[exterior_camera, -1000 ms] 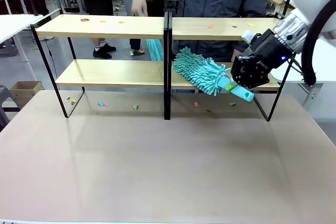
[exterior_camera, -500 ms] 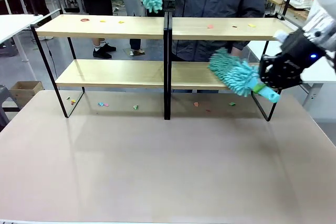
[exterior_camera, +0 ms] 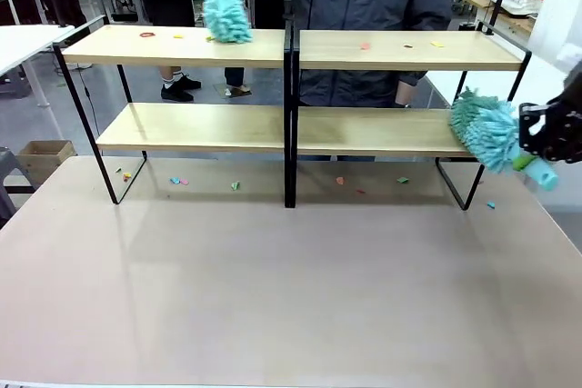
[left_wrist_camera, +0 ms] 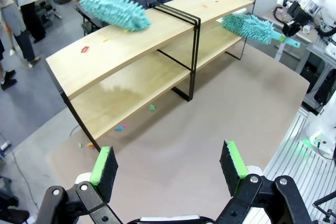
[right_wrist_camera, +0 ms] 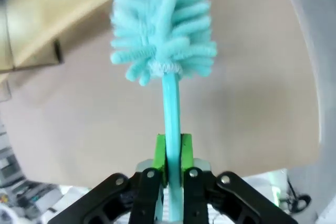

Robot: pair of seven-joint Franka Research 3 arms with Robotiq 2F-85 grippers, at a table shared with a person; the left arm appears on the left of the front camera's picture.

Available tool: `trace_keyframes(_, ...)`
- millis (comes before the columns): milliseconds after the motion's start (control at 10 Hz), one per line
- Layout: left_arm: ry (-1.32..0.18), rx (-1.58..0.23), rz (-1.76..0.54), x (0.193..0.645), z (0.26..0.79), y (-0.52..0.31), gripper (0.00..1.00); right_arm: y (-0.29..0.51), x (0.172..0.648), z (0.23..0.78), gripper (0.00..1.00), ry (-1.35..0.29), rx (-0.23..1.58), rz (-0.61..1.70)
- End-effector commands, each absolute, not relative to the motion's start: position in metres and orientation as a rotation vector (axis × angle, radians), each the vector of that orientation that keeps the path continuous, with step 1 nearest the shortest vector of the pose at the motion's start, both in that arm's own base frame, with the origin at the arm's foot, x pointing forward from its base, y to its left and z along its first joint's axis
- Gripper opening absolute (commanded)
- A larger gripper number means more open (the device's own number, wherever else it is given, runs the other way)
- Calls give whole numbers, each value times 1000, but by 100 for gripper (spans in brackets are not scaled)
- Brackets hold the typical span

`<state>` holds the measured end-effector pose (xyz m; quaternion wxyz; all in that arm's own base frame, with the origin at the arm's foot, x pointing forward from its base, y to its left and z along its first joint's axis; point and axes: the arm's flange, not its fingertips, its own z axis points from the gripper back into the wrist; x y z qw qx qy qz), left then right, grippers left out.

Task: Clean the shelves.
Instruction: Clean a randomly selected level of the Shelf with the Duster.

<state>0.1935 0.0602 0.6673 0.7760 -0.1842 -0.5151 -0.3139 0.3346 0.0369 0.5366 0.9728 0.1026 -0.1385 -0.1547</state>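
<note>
**A:** The right gripper (exterior_camera: pixel 526 157): what's it got?

**B:** It's clamped tight on the teal handle (right_wrist_camera: pixel 171 108) of its duster (exterior_camera: pixel 486 132), with the green pads (right_wrist_camera: pixel 160 153) pressed to either side of the stick (its own wrist camera shows this best). The left gripper (left_wrist_camera: pixel 170 163) hangs above the counter (exterior_camera: pixel 273 279), spread wide and holding nothing.

**A:** Where are the shelves (exterior_camera: pixel 191 126)?

**B:** Along the counter's far edge, spanning most of its width. A second ago the duster head lay on the lower right board, close to the centre post (exterior_camera: pixel 289 115). It has since swept rightward and now sticks out past the frame's right end, partly off the wood.

**A:** So that board is done?

**B:** It looks bare, so I'd judge that pass nearly finished. Meanwhile the person's duster (exterior_camera: pixel 225 4) has come down onto the top left board, near the post.

**A:** What's left?

**B:** Small scraps (exterior_camera: pixel 364 45) still sit on both top boards, and more lie on the counter under the lower tier. A blue scrap (exterior_camera: pixel 490 204) near the frame's right foot wasn't there before, so it was probably brushed off just now.
</note>
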Motion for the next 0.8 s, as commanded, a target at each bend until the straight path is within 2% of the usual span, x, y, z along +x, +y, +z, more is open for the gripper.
trace_keyframes(0,-1117,-391,-671,192,668,61,100,56,330,532,12,-272,375,-130)
trace_keyframes(700,-1117,-391,-671,192,668,61,100,34,322,539,12,-161,613,-20)
